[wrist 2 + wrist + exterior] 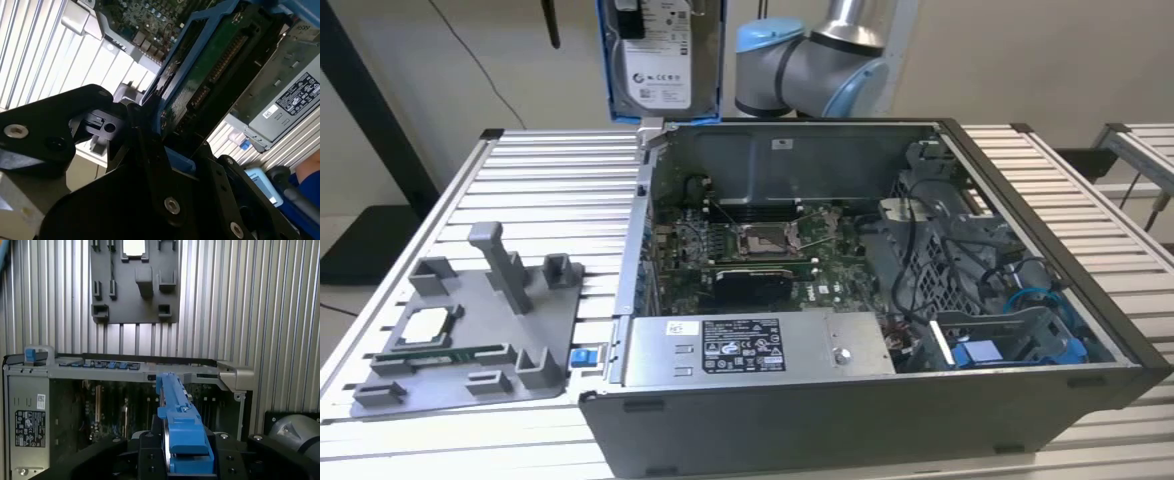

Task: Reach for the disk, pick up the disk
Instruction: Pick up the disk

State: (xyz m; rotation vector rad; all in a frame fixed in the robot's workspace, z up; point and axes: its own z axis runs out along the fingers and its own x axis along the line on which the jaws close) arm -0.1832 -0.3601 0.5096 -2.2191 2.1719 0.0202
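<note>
The disk point(664, 60) hangs upright high above the back corner of the open computer case point(1067, 330), at the exterior view's left. Its white label faces the exterior camera, with blue rails along both sides. In the second wrist view my gripper point(162, 137) is shut on the disk point(210, 85), whose green circuit-board side and blue rail show between the black fingers point(145, 150). In the first wrist view the disk's blue rail point(181, 425) stands edge-on in the gripper point(184, 452), over the case's edge.
On the slatted aluminium table point(534, 180), a grey fixture plate point(474, 330) holding a small square chip point(427, 322) lies left of the case in the exterior view. Inside the case are a motherboard point(761, 245), a power supply point(761, 345) and cables. The arm's joint point(814, 65) stands behind.
</note>
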